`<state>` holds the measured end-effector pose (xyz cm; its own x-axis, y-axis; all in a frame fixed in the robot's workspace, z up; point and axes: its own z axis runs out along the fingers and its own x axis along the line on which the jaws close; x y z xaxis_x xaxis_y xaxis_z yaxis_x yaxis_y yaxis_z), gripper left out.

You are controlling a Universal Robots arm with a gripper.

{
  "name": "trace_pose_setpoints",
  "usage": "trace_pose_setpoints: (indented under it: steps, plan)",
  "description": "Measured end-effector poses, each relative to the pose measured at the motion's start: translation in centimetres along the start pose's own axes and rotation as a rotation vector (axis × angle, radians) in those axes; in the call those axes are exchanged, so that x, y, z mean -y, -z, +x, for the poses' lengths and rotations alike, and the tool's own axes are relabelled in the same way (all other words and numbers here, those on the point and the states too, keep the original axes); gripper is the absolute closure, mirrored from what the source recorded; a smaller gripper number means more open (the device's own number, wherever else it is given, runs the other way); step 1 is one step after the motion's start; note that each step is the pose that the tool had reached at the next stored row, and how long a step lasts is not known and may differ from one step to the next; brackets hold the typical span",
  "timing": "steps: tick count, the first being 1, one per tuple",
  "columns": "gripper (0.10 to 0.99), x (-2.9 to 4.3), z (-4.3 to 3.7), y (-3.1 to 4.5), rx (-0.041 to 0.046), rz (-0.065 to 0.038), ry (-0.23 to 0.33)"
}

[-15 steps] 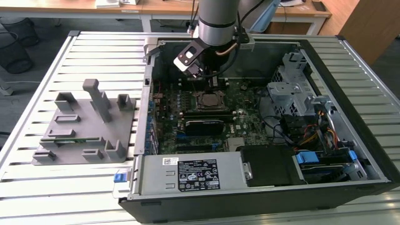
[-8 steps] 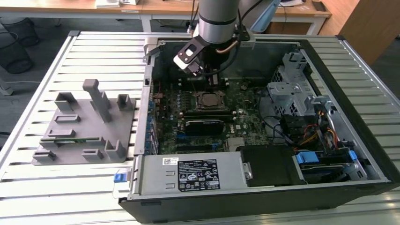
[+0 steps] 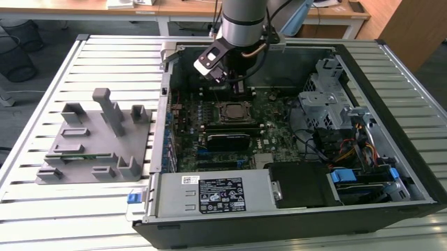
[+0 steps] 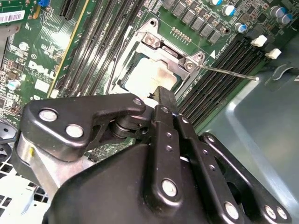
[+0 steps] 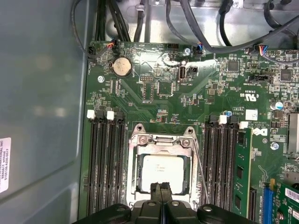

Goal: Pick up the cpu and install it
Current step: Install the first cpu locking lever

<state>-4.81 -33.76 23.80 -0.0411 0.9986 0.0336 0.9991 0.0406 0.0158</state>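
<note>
A grey robot arm [image 3: 243, 21] reaches down into an open black computer case [image 3: 419, 172] that lies on its side on a white slatted table [image 3: 104, 52], and its black gripper [image 5: 162, 187] hangs over the far part of the green motherboard [image 5: 154, 98]. In the first wrist view the two black fingers [image 5: 158, 191] are pressed flat against each other with only a thin seam between them and nothing held. The cpu [image 5: 161, 170], a small flat square chip with a silvery metal top, lies in the socket on the board, ringed by the silvery metal socket frame [image 5: 161, 139], and is out of the gripper's grasp. The closed fingertips sit directly over one edge of the chip; whether they touch it cannot be told. In the second wrist view the same chip [image 4: 147, 77] shows just past the gripper [image 4: 163, 93], and a thin wire lever [image 4: 229, 72] sticks out sideways from a corner of the frame. Black memory slots run along both sides of the socket, and a long thin green memory strip [image 5: 239, 172] stands in one of them. Well apart from the case, at the exterior view's left, a grey plastic holder [image 3: 91, 151] with upright posts rests on the table.
</note>
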Motion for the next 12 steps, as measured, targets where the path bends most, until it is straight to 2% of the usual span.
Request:
trace_pose_setpoints:
  steps: [12]
  plan:
    - [0.980, -0.02, 0.04, 1.29, 0.0002, 0.000, 0.002]
